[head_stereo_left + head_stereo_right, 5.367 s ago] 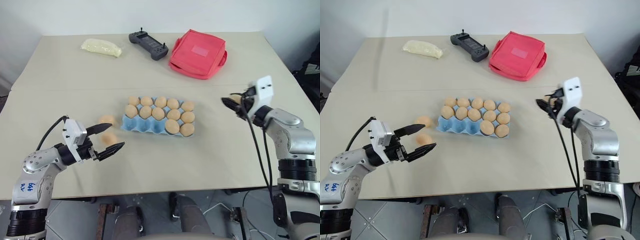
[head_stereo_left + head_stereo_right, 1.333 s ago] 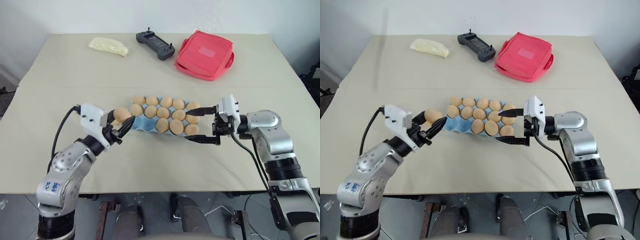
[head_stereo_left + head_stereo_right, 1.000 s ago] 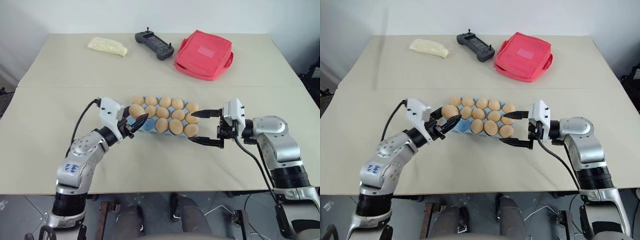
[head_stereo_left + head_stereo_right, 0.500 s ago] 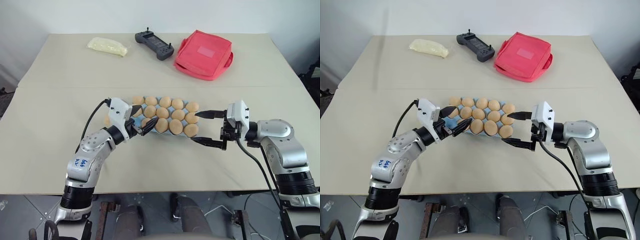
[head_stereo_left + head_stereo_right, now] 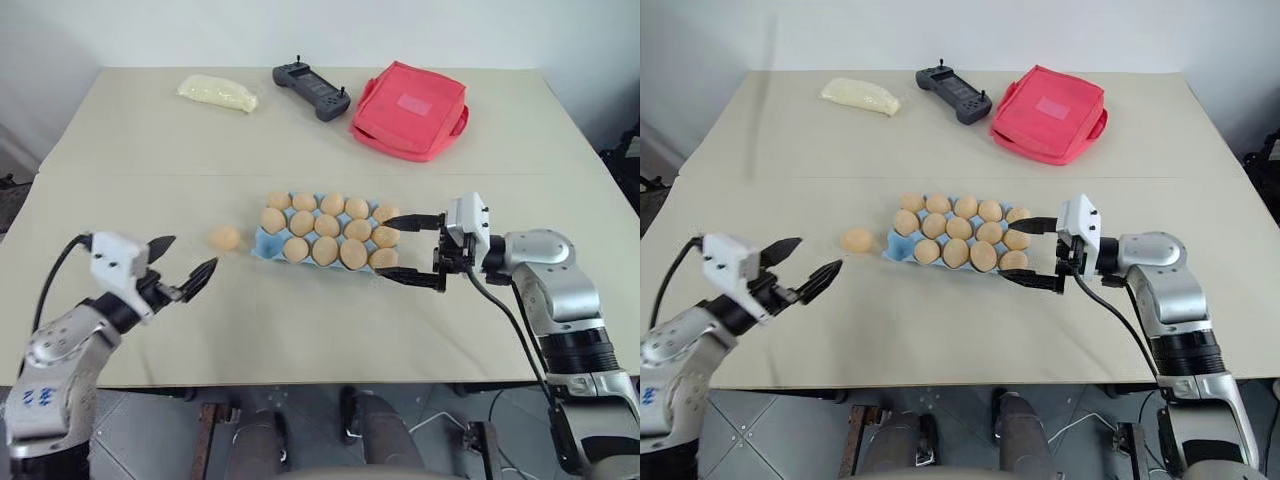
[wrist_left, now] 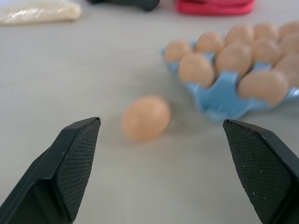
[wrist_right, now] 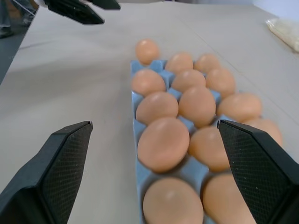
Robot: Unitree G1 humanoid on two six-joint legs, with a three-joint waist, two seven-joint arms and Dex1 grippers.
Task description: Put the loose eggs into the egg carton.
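Wide beige counter (image 5: 120, 150) carrying everything. At the far side, right of centre, a red pouch (image 5: 410, 95); beside it a dark grey handheld controller (image 5: 311, 90); further left a pale yellow bag (image 5: 217, 93). At the middle, a light blue egg carton (image 5: 270, 246), lidless, three rows of cups, fourteen tan eggs (image 5: 327, 228) seated, the near-left corner cup showing bare blue. Just beside the carton's left end, not touching, one loose egg (image 5: 226, 238) lying on the counter.

At the carton's right end, right end effector (image 5: 412, 248), pointing leftward across the carton, fingers spread wide, one over the far-right corner egg, the other low off the near-right corner, clamped on nothing. From the right wrist view, carton running away between the two spread fingers (image 7: 56, 170), loose egg (image 7: 147, 50) just past its far end.

Near the front left edge of the counter, left end effector (image 5: 183, 262), well apart from the carton, fingers wide apart and empty, aimed toward the loose egg. In the left wrist view, loose egg (image 6: 145, 117) lying between the two black fingertips (image 6: 77, 154), well ahead of them, carton corner (image 6: 219, 95) to one side.
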